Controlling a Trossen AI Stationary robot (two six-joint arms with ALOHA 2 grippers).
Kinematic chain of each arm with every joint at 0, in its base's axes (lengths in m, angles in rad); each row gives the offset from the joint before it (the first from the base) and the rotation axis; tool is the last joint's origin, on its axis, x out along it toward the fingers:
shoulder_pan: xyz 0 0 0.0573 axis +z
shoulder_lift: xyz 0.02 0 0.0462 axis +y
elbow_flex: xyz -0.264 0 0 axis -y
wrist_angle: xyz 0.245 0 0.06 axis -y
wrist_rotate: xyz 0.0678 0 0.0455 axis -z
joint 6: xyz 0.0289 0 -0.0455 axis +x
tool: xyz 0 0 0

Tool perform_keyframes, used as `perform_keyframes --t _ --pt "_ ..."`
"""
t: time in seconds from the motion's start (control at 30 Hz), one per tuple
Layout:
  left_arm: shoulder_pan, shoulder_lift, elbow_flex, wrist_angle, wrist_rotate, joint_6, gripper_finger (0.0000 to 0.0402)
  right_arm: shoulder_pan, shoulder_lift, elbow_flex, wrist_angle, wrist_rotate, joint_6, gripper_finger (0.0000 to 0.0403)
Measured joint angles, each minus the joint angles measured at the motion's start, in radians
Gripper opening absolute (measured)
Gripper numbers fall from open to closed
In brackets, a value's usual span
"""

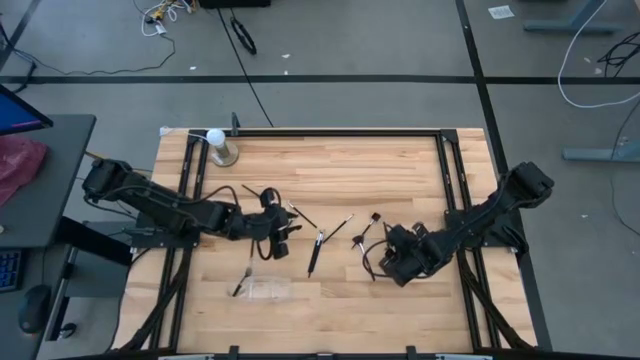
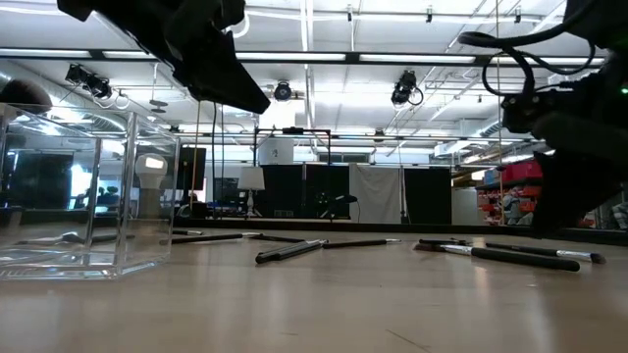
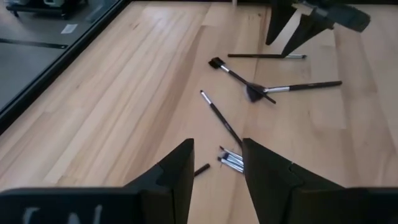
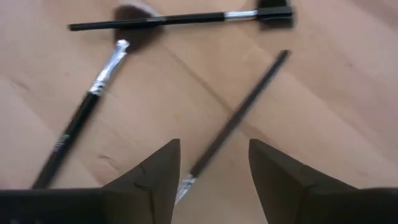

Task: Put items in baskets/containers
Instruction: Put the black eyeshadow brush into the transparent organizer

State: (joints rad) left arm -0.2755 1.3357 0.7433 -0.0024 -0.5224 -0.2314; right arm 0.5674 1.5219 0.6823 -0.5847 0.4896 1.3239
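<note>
Between the right gripper's (image 4: 211, 171) parted fingers, low in the right wrist picture, lies 1 thin dark brush (image 4: 239, 118), its silver ferrule at the gap and nothing clamped. Beside it a second brush (image 4: 84, 118) slants left, and a third (image 4: 180, 18) runs along the top edge.

The left gripper (image 3: 217, 168) also stands apart and empty, above a small bundle of brushes (image 3: 230, 160) at lower centre of its picture; farther up, 2 crossed brushes (image 3: 261, 90) lie on the wood.

In the high view the organizer (image 1: 265, 291) sits at lower centre-left of the table (image 1: 400, 160), with 1 brush (image 1: 241, 281) touching its left edge.

Risks: the thin handle could roll or skid from a closing pinch, I judge, and the brush's slant across the fingers may let it pivot. The nearly see-through organizer is easy to knock.

A white-topped cylindrical object on a round base waits at upper left, well clear. Loose brushes between gripper and organizer may get swept.
</note>
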Motion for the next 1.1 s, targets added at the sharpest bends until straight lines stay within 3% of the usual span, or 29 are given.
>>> perform_keyframes --t 0.27,0.73,1.1 --pt "-0.022 0.000 0.000 0.000 0.000 0.000 0.0137 0.014 0.002 -0.109 0.218 0.020 -0.031 0.0190" --pt "-0.026 0.000 0.000 -0.002 0.000 -0.001 0.0138 0.180 0.074 -0.225 0.314 0.225 0.031 0.0138" --pt "-0.026 0.000 0.000 -0.002 0.000 -0.001 0.0138 0.220 0.151 -0.237 0.350 0.351 0.015 0.0132"
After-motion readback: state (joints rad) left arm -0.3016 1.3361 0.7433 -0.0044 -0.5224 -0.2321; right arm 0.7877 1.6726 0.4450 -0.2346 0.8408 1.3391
